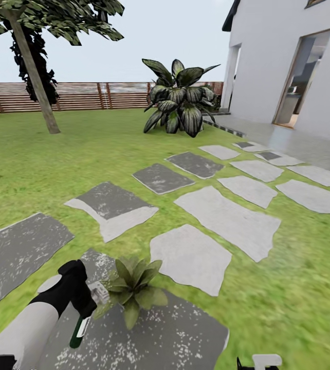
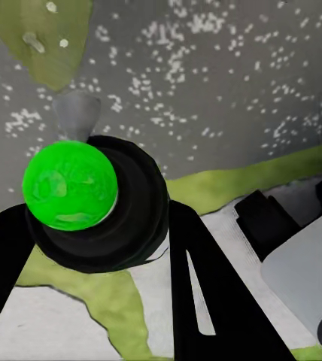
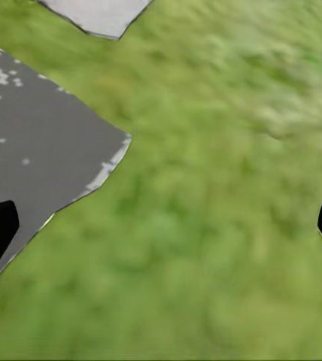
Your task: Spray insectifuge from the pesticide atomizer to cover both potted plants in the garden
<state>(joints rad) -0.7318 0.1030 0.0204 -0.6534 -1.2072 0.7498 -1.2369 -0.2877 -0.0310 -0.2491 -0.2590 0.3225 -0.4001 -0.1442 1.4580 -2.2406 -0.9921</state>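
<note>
Currently our left gripper (image 1: 85, 303) is clamped on the pesticide atomizer (image 1: 83, 321), which hangs from it with its long axis steeply tilted, green end low, over a speckled stepping stone (image 1: 175, 334). One potted plant (image 1: 133, 285) sits just beside the bottle, toward the robot's right, leaves nearly touching it. We judge the left arm far nearer; it reaches forward, forearm angled down. Our right gripper (image 3: 161, 233) spreads wide over lawn (image 3: 229, 188), holding nothing.
</note>
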